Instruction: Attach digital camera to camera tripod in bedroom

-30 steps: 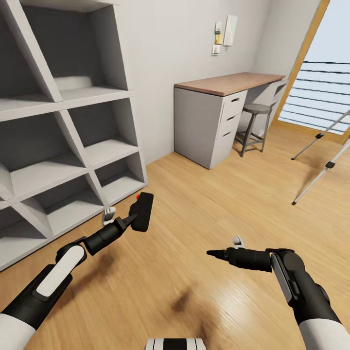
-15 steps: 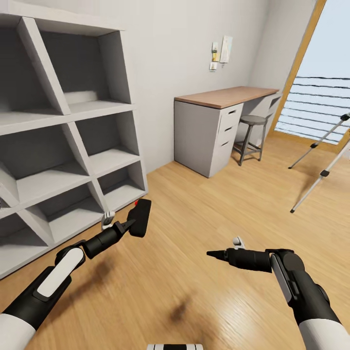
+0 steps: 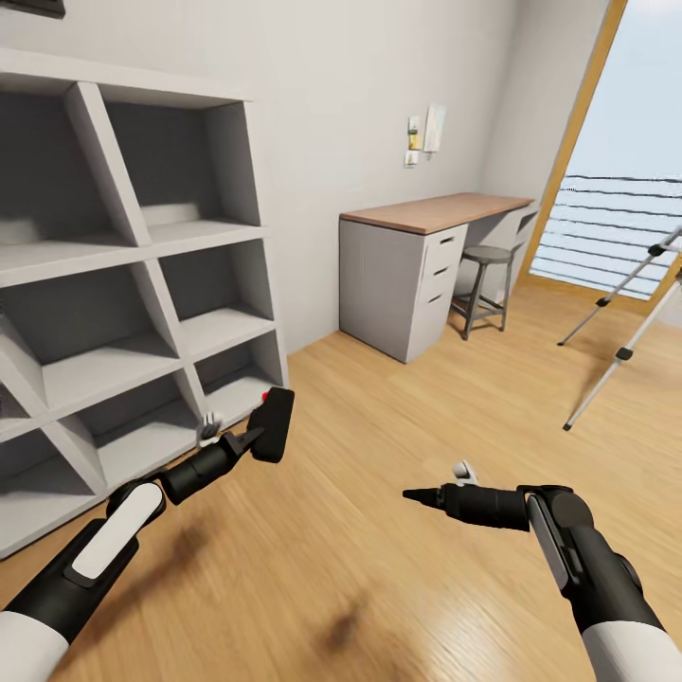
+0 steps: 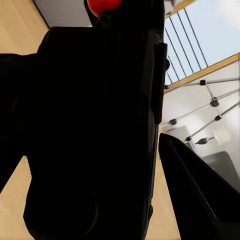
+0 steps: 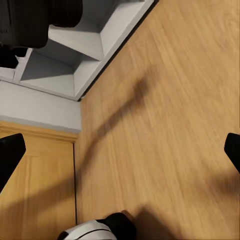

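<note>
The camera [image 3: 273, 425] is held up off the floor [image 3: 379, 530] in the left hand [image 3: 248, 439], whose fingers are closed on its lower end; it hangs in front of the lowest shelf of the grey shelving [image 3: 142, 284]. In the left wrist view the camera [image 4: 95, 125] is a big black block close against the lens, with its red button [image 4: 102, 5] at the far end and one dark finger [image 4: 200, 195] beside it.

The tripod [image 3: 625, 313] stands well away from the camera, over by the window [image 3: 616, 189], with two silver legs and their black joints visible at the edge of the head view. Its legs also appear beyond the camera in the left wrist view [image 4: 210, 110], before the window's railing bars.

The right hand [image 3: 438, 485] hangs over bare floor, well apart from the camera, holding nothing; in the right wrist view its two fingertips [image 5: 10, 155] sit wide apart at opposite edges, over the floor planks [image 5: 165, 125].

Between shelving and window, a wood-topped grey worktop [image 3: 436, 213] stands against the wall, with a round stool [image 3: 483, 284] tucked beside it.
</note>
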Controlling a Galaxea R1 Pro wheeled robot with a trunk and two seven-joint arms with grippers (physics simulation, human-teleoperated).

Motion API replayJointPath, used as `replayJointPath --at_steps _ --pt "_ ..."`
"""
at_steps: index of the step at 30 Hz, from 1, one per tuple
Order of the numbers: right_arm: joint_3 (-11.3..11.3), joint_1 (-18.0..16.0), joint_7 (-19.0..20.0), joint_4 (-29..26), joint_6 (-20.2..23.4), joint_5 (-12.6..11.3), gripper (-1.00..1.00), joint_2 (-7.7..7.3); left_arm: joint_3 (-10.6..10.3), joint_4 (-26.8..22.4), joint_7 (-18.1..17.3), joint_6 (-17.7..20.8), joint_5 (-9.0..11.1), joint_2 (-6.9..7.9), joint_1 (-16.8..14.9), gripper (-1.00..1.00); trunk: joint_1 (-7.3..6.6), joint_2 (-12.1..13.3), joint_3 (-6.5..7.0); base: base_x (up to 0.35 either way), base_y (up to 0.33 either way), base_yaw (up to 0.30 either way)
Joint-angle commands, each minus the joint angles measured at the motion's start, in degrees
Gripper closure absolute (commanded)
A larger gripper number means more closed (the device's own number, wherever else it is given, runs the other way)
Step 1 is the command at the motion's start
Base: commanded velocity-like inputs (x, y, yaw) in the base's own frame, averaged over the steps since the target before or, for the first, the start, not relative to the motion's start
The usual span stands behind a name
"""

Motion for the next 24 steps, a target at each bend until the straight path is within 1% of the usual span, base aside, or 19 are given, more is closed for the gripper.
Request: replayJointPath --at_steps 1,24 --pt "-0.02 -0.02 -0.1 0.01 0.43 -0.33 -1.0 0.0 -0.08 0.01 -0.04 0.17 0.42 0.04 -0.04 1.0 -0.03 0.0 0.18 0.0 0.0 0.0" --pt "0.0 -0.02 -0.21 0.3 0.38 -0.18 -1.0 -0.05 -0.08 -0.04 -0.04 0.17 0.5 0.04 -0.04 1.0 -0.63 0.31 5.27 0.0 0.0 0.0"
